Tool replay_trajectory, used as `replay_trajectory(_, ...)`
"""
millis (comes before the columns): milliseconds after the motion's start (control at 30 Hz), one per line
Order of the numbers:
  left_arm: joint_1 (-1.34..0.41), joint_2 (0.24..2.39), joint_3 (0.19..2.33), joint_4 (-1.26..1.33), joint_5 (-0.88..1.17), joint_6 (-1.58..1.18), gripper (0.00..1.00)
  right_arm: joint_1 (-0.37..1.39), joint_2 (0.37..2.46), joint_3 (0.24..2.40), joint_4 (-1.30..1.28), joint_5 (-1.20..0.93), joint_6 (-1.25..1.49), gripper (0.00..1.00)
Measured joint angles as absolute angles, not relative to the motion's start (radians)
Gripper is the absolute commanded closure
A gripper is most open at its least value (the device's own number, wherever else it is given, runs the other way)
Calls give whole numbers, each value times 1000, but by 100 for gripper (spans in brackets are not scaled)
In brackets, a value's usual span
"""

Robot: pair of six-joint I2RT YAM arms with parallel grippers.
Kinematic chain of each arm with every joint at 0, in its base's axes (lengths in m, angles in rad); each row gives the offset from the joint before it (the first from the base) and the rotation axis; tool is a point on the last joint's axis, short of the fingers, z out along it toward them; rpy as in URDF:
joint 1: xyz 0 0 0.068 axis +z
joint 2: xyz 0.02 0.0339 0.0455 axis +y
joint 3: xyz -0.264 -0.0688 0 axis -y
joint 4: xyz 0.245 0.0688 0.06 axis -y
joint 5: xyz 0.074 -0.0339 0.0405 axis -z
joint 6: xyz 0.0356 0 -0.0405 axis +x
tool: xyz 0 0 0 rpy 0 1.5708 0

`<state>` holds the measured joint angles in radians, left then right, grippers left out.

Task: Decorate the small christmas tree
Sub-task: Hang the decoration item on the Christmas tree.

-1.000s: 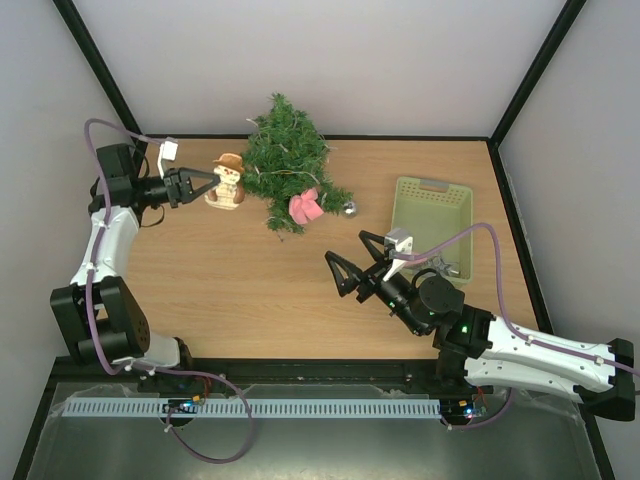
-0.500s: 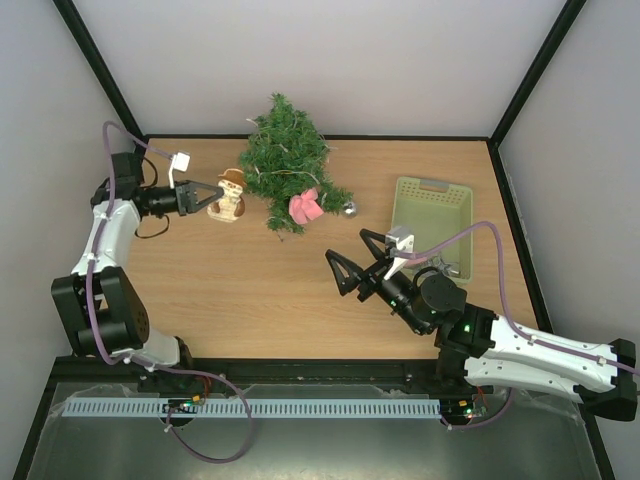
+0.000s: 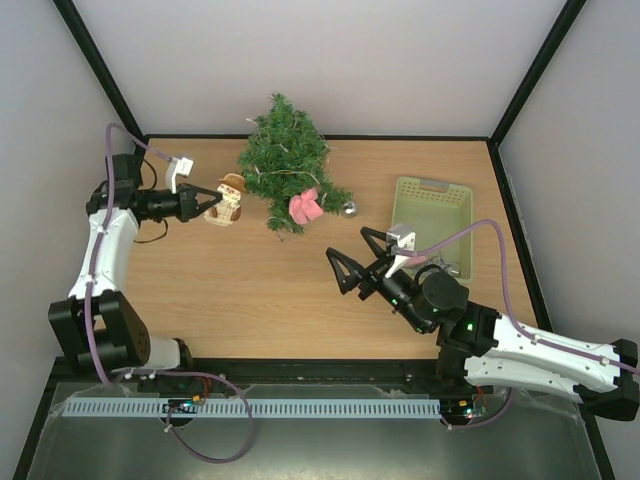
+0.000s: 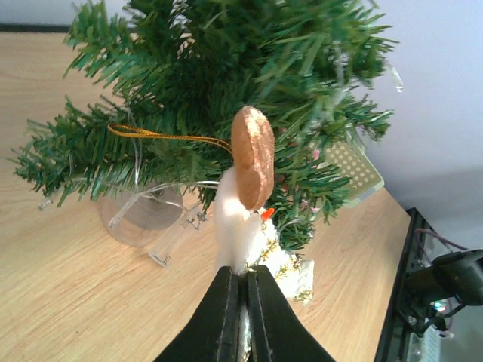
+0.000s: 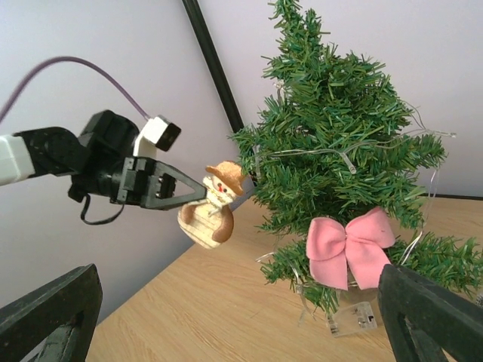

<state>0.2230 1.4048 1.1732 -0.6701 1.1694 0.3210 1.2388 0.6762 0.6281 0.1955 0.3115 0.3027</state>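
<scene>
The small christmas tree (image 3: 285,160) stands at the back middle of the table, with a pink bow (image 3: 305,207) and a silver ball (image 3: 349,209) on its near side. My left gripper (image 3: 210,200) is shut on a snowman ornament (image 3: 227,199) with a brown hat and holds it above the table just left of the tree. In the left wrist view the snowman (image 4: 245,204) is right against the branches (image 4: 226,83), its gold loop (image 4: 166,136) lying into them. My right gripper (image 3: 358,258) is open and empty, in front of the tree. In the right wrist view the tree (image 5: 339,151), bow (image 5: 351,245) and snowman (image 5: 213,207) all show.
A pale green basket (image 3: 432,214) stands at the right, with a small object inside behind my right arm. The tree's clear base and light wire (image 4: 143,215) sit on the wooden table (image 3: 250,290). Walls close in the back and both sides.
My left arm has shifted, turning the snowman and carrying it slightly lower and closer to the tree's left side. The right arm has barely moved.
</scene>
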Motion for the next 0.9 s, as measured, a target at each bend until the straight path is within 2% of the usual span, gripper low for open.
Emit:
replay_trajectory(233,215,1240,1150,-666,1175,405,98,1239,683,635,173,307,302,2)
replay_trajectory(467,155,1061,1111,-665,1377,568,98,1239,673,649,161,216,260,2)
replay_trajectory(567,69,1009,1062,-635,1435,595,98,1239,660,649,167,155,221,10)
replay_trajectory(700,-39,963,993,-600,1488,632,98,1239,644,646,188,109,115,39)
replay_trajectory(767,-79,942,968,-578,1501,641,98,1239,645,646,198,100,52,47)
replay_trajectory(833,-118,924,953,-557,1512,646,98,1239,655,646,207,86,-15,48)
replay_trajectory(900,-158,908,944,-540,1520,648,98,1239,674,646,218,64,-119,43)
